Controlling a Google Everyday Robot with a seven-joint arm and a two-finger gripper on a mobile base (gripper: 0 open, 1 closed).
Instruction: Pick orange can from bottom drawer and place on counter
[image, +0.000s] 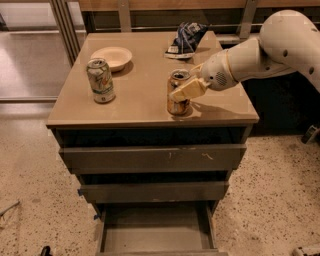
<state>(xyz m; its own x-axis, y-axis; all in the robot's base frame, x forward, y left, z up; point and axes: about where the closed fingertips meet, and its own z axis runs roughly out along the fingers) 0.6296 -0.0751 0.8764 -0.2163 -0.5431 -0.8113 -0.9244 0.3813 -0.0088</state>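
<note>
Orange can (178, 101) is seen upright on counter (145, 107), nr its front-right edge, and is being let go at the upper body by gripper (183, 88), reached in from the right. Bottom drawer (156, 236) is pulled open below. Pale green can (100, 80) is stood well apart, on the left.

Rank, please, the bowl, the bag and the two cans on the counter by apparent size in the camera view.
1. The bag and the bowl: about alike, both farther back.
2. The green can.
3. The orange can: slightly smaller, partly covered by the hand.
</note>
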